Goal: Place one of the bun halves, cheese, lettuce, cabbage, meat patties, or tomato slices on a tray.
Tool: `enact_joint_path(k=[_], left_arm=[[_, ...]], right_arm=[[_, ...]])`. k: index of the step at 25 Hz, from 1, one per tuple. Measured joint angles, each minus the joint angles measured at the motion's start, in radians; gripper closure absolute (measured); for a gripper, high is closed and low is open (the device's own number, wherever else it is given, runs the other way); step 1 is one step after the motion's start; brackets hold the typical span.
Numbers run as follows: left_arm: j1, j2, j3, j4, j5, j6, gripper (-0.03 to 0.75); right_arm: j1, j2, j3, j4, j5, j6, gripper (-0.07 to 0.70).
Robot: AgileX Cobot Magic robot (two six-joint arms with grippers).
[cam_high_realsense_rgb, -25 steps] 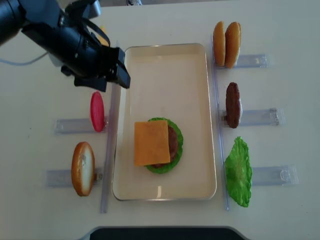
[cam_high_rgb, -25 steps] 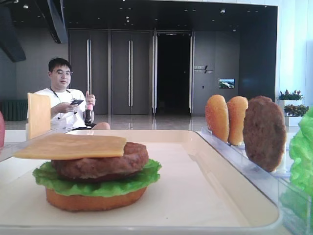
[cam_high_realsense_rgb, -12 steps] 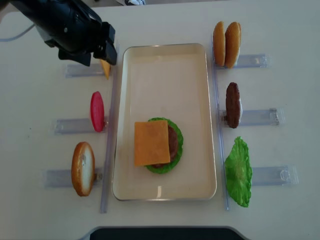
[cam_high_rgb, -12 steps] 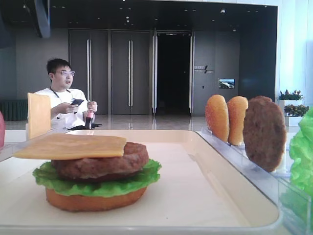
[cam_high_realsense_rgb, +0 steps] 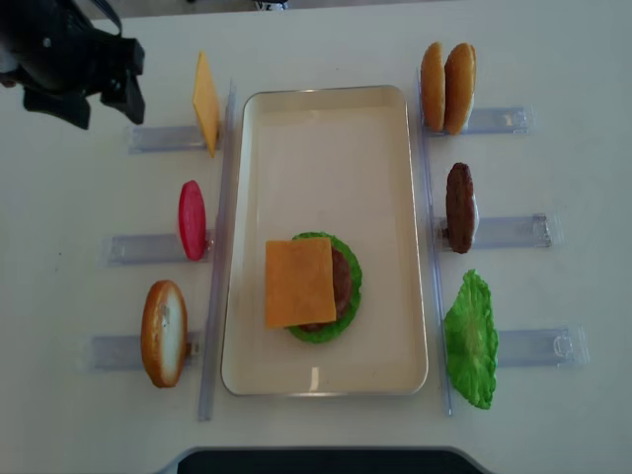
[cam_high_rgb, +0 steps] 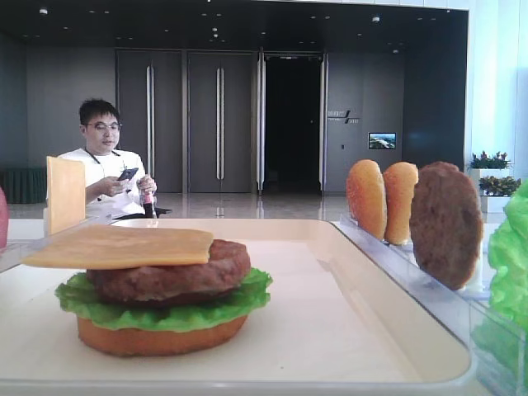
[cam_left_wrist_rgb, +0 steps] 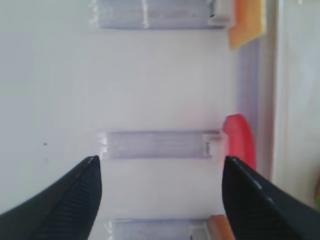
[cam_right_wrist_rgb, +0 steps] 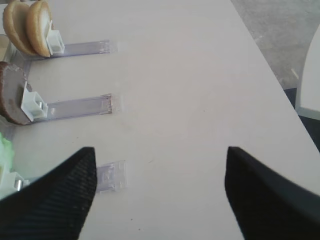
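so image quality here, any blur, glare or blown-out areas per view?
Left wrist: soft all over, rack and tomato slice edges smeared, table washed out. Right wrist: sharper on the table, hand fingers dark and blurred. Low exterior: burger sharp, window at the right overexposed. Overhead: even light, small glare spot on the tray near rim.

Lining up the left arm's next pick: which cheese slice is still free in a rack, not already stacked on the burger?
The cheese slice standing on edge in the top-left rack, beside the tray. The other slice lies flat atop the patty.
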Motion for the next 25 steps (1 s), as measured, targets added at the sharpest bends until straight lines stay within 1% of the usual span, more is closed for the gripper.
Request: enact_joint_path(k=[2,5,7,10,15,19,25], left_arm=[[0.053,0.000,0.000,0.014,0.028,0.029,0.146],[0.130,0.000,0.000,0.017,0.050,0.078,0.146],[0.175,0.000,0.000,0.019,0.057,0.112,0.146],[0.227,0.000,-0.001,0.018,0.063,0.134,0.146],[0.238,0.000,-0.001,-0.001,0.063,0.157,0.146],[0.239,-0.009,-0.001,-0.004,0.076,0.166,0.146],[0.239,-0.122,-0.001,-0.027,0.080,0.195,0.146]], right_arm=[[0.000,0.000,0.000,0.000,0.000,0.000,0.094],[0.000,0.000,0.000,0.000,0.000,0.000,0.094],[0.000,0.000,0.000,0.000,0.000,0.000,0.094],[0.000,0.000,0.000,0.000,0.000,0.000,0.094],[0.000,0.000,0.000,0.000,0.000,0.000,0.094],[0.000,0.000,0.000,0.000,0.000,0.000,0.094],[0.000,0.000,0.000,0.000,0.000,0.000,0.094]])
